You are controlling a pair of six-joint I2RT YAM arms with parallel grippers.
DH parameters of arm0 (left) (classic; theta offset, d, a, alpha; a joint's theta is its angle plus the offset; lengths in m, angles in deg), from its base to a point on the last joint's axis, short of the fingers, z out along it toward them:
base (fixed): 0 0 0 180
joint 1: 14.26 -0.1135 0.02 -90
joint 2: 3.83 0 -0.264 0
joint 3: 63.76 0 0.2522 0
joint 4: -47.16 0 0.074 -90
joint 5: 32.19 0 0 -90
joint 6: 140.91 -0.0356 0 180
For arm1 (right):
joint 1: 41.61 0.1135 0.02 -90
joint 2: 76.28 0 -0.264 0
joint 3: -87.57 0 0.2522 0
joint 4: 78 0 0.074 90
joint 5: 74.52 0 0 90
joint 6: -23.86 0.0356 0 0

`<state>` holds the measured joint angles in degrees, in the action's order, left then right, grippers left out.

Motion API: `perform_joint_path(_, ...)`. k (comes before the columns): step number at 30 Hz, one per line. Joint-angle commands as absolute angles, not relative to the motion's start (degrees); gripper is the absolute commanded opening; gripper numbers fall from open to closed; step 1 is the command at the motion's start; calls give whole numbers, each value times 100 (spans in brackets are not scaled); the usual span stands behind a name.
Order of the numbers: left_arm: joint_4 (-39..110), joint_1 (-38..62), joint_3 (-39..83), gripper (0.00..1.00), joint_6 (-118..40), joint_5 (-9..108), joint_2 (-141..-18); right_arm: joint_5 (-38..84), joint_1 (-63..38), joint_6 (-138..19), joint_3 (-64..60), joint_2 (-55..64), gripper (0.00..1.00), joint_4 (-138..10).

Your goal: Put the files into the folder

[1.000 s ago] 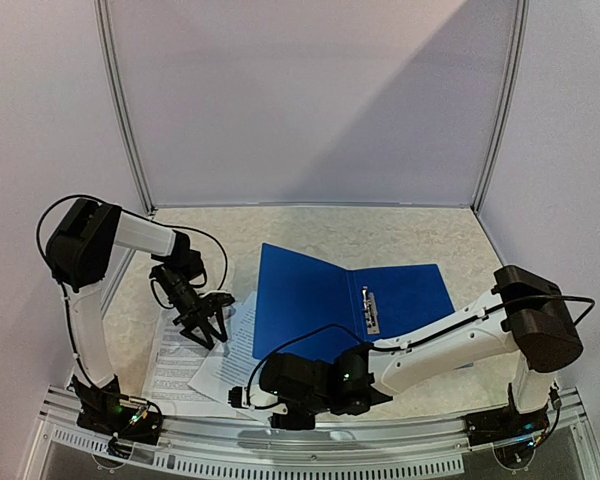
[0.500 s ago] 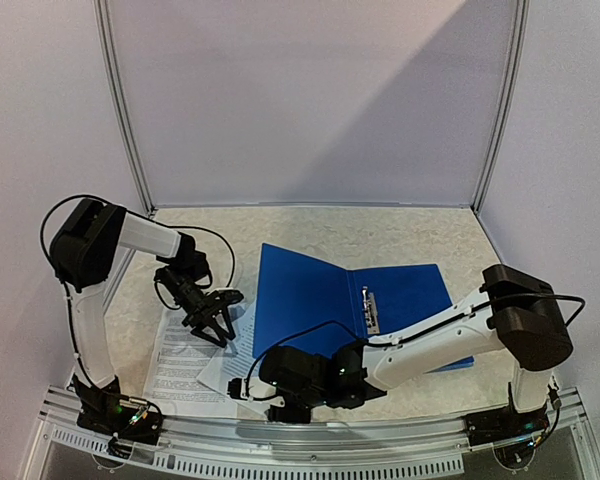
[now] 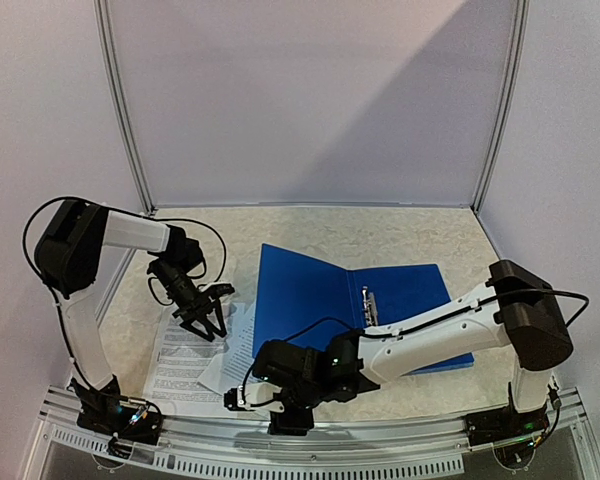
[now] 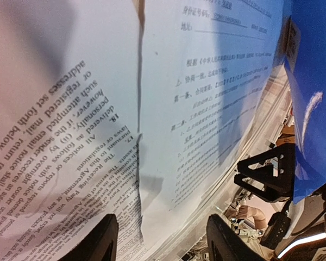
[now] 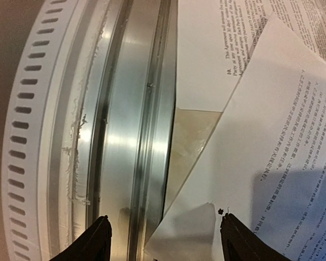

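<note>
The dark-blue folder lies open at the table's middle, its left cover tilted up and its metal clip on the spine. The two files lie overlapped to its left near the front edge. My left gripper is open just above them. In the left wrist view it hangs over the seam between the English-text sheet and the other sheet, with the folder's edge at the right. My right gripper is open and low at the files' near corner, empty.
The aluminium front rail runs right beside the paper corner, with a slotted white strip outside it. Bare table shows between the sheets. White walls and metal posts enclose the back and sides.
My right gripper has barely moved at the front edge, by the paper corner. My left gripper has barely moved over the sheets. The folder has not moved.
</note>
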<state>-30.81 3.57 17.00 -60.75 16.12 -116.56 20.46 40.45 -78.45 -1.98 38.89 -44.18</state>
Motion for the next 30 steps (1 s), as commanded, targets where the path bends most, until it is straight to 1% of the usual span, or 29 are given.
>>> perform_joint_path(1,-2875,339,1630,58,-6041,1790,-11497,2226,3975,-7878,-203,3797,71,-3744)
perform_joint_path(6,-2910,374,1684,58,-6042,1723,-11551,1595,3788,-7820,-280,3923,73,-3839)
perform_joint_path(11,-2887,399,1671,58,-6049,1703,-11475,1410,3683,-7870,-350,4009,72,-3925)
perform_joint_path(13,-2892,411,1684,58,-6045,1703,-11479,1477,3678,-7919,-359,4100,72,-3903)
perform_joint_path(20,-2901,400,1697,58,-6040,1720,-11509,2702,3687,-7937,-406,4259,73,-3612)
perform_joint_path(23,-2900,409,1697,58,-6033,1695,-11517,3030,3679,-7918,-320,4093,77,-3723)
perform_joint_path(28,-2908,405,1697,58,-6047,1681,-11500,2898,3680,-7973,-481,4164,79,-3575)
perform_joint_path(30,-2901,399,1689,58,-6048,1668,-11485,2894,3692,-8045,-542,4251,90,-3495)
